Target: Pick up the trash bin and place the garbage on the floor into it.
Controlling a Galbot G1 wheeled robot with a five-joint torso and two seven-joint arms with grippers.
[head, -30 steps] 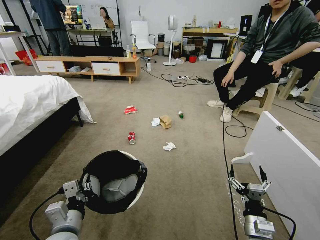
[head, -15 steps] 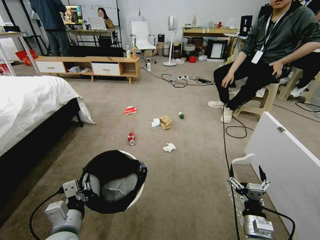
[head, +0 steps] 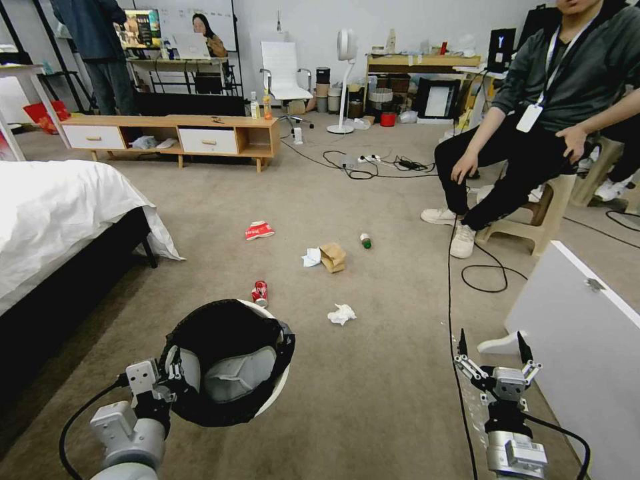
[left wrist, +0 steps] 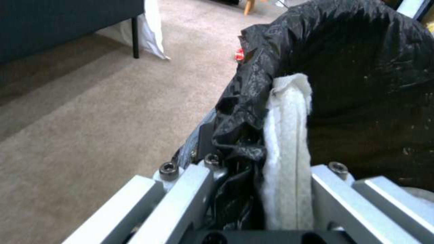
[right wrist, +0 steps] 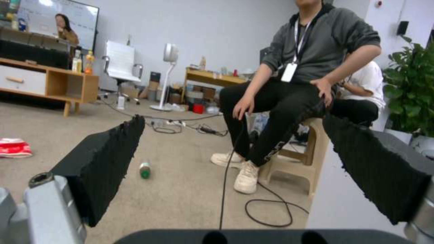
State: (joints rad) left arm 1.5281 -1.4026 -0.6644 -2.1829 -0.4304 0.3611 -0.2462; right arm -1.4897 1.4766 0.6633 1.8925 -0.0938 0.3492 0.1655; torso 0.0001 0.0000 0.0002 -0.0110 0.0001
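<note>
Jaws of the left gripper [head: 175,373] pinch the bin [head: 230,363] by its near rim, holding it low over the floor [head: 373,400], tilted. Just beyond lie the can [head: 259,293] and a tissue [head: 341,314]. Right gripper [head: 494,352] hovers with jaws spread.

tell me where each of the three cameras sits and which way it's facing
Head view: on the robot's head, looking forward and down at the floor; the left gripper holds the trash bin, the right gripper hangs open.
Left wrist view: on the left wrist, looking along its fingers clamped on the bin's rim.
Right wrist view: on the right wrist, looking low across the floor between its spread fingers.
Shared: head and right wrist views both show the green-capped bottle and red-and-white wrapper.
</note>
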